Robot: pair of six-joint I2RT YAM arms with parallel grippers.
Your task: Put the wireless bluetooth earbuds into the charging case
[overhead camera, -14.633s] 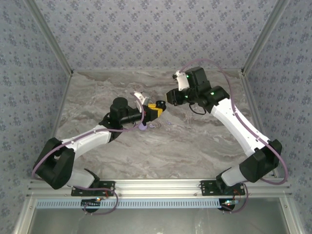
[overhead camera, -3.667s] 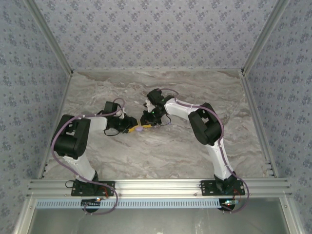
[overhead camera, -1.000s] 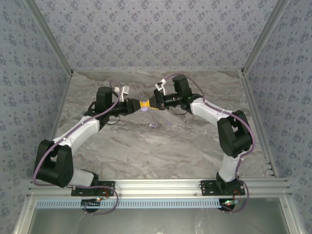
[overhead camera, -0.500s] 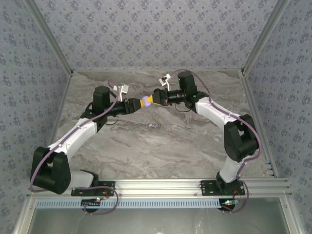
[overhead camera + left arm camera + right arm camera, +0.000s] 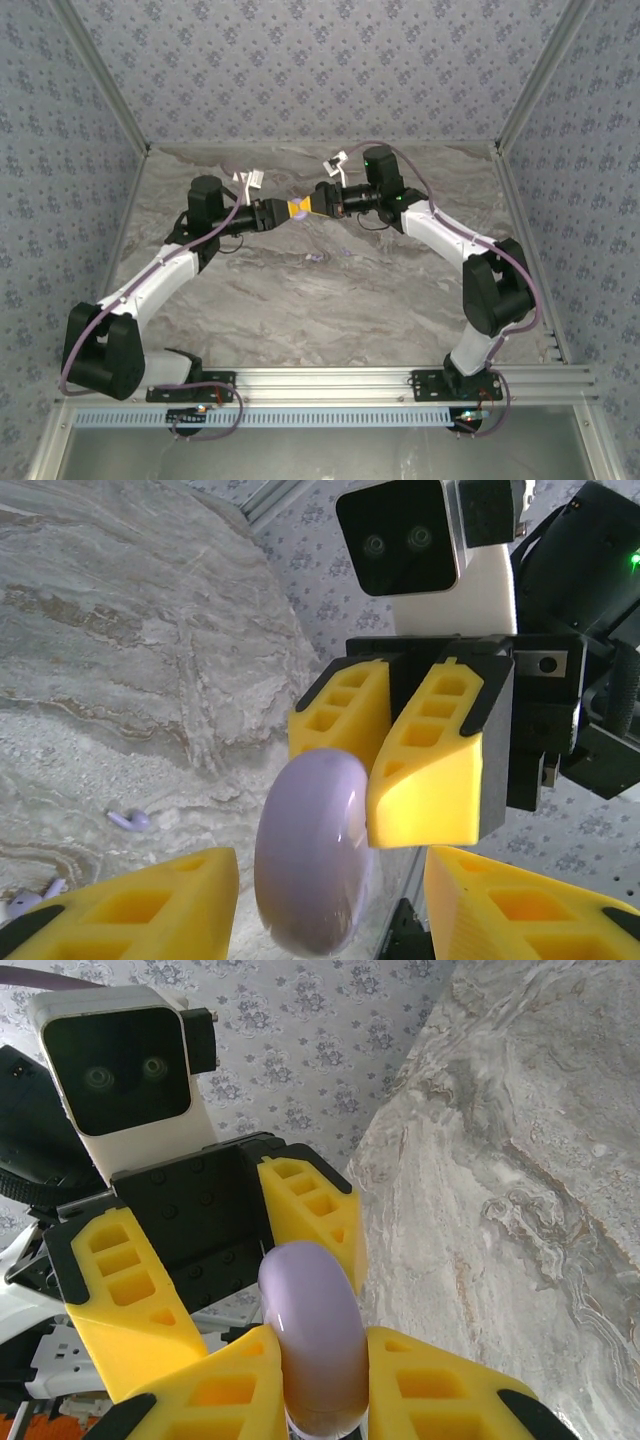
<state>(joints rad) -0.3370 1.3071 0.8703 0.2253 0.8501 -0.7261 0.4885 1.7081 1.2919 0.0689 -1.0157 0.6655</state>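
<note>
In the upper centre of the top view, the two arms met tip to tip above the marble surface (image 5: 400, 290). The right gripper (image 5: 308, 207) pinched the round lavender charging case (image 5: 310, 1345) on edge between its yellow fingers (image 5: 440, 1390), and the left gripper (image 5: 284, 211) faced it with its own yellow fingers (image 5: 130, 910) spread to either side of the case. In the lower left of the left wrist frame, the two wireless earbuds lay on the surface, one (image 5: 130, 820) near the middle of the left side and the other (image 5: 30, 900) at the frame's edge, both well apart from the case.
</note>
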